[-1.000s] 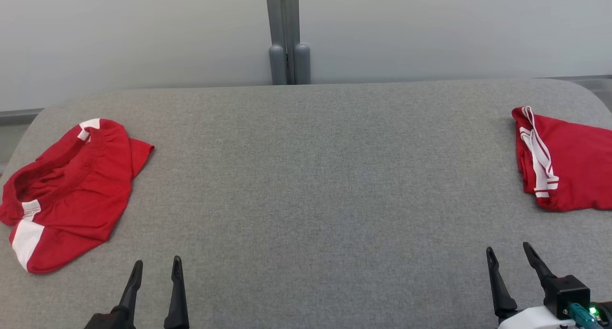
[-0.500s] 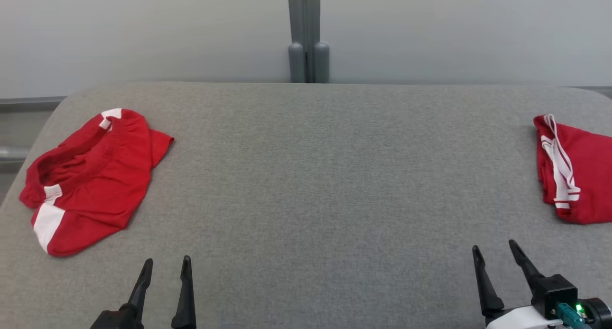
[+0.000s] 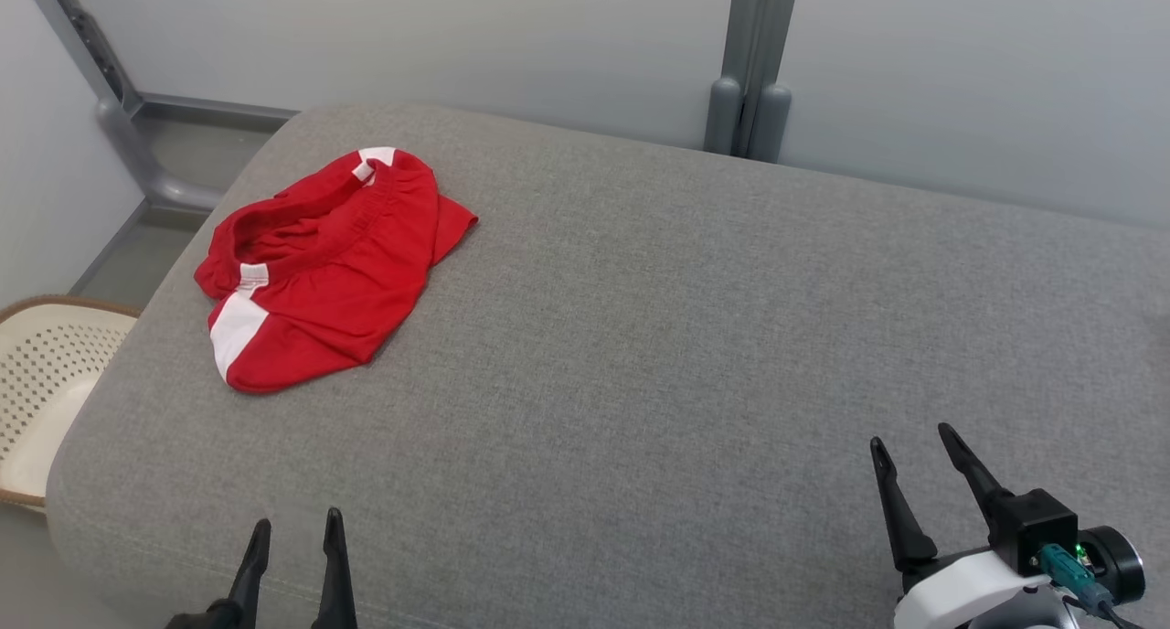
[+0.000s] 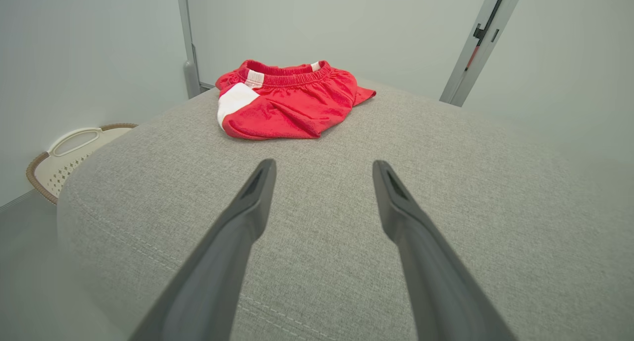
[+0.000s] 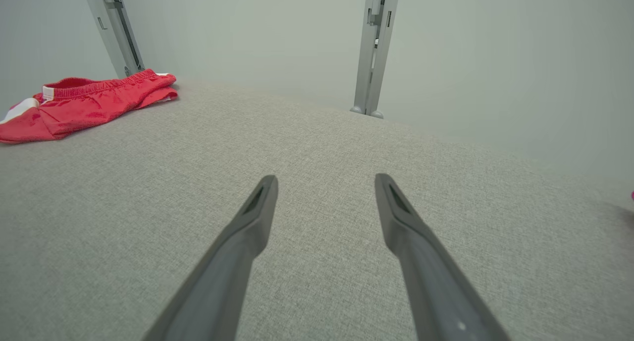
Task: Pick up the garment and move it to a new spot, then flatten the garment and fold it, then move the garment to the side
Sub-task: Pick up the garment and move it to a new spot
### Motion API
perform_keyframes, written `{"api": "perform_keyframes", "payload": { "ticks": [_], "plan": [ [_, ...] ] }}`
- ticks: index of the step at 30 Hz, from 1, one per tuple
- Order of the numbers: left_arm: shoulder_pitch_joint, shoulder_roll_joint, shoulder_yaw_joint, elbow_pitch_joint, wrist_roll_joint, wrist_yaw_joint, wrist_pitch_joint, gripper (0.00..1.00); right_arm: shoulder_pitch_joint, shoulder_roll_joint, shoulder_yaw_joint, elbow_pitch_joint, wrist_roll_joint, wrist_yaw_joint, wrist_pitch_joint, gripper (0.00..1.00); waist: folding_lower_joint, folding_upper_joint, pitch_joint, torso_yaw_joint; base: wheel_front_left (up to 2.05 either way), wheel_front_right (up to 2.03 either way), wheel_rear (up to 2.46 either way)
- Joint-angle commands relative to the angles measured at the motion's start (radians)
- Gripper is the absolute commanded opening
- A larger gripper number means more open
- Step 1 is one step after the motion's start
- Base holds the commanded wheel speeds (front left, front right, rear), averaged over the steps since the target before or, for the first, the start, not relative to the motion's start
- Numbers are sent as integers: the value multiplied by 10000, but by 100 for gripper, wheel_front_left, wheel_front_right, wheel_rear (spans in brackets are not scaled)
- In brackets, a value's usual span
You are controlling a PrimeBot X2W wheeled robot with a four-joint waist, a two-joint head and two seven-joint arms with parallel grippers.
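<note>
Broadly, grey padded bench spans mid-frame, crumpled red garment lying upper left near its far corner, ungrasped; left tool at lower left and right tool at lower right both spread wide and empty, seemingly readied for the first pickup.

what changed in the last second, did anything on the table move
Only the camera and both grippers: the head view has swung left, bringing a basket into view beside the table. The red garment lies crumpled where it was; left gripper and right gripper stay open, holding nothing.
</note>
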Motion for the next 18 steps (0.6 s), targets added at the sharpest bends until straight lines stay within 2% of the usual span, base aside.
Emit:
{"api": "perform_keyframes", "payload": {
  "ticks": [1, 6, 10, 15, 18],
  "plan": [
    [-476, 20, 43, 60, -176, -6, 0, 100, -162, -193, -22, 90, -8, -14, -25, 100, 1, 0, 672, 30, 0, 0, 0],
    [-1790, 18, 7, 687, -304, -182, 3, 100, -706, -600, -196, -13, -46, -14, -25, 100, 1, 0, 2125, -406, 0, 0, 0],
    [-3781, 134, -104, 1920, -527, -309, 166, 100, -1325, -1067, -385, -151, -46, -14, -25, 100, 1, 0, 3652, -701, 0, 0, 0],
    [-6462, 334, 24, 3681, -848, -132, 1541, 100, -2047, -1456, -509, -141, -10, -14, -25, 100, 1, 0, 5132, -982, 0, 0, 0],
    [-7700, 522, 195, 4784, -1020, -17, 2182, 100, -2364, -1531, -407, -44, -25, -14, -25, 100, 1, 0, 5597, -1172, 0, 0, 0]
  ]
}}
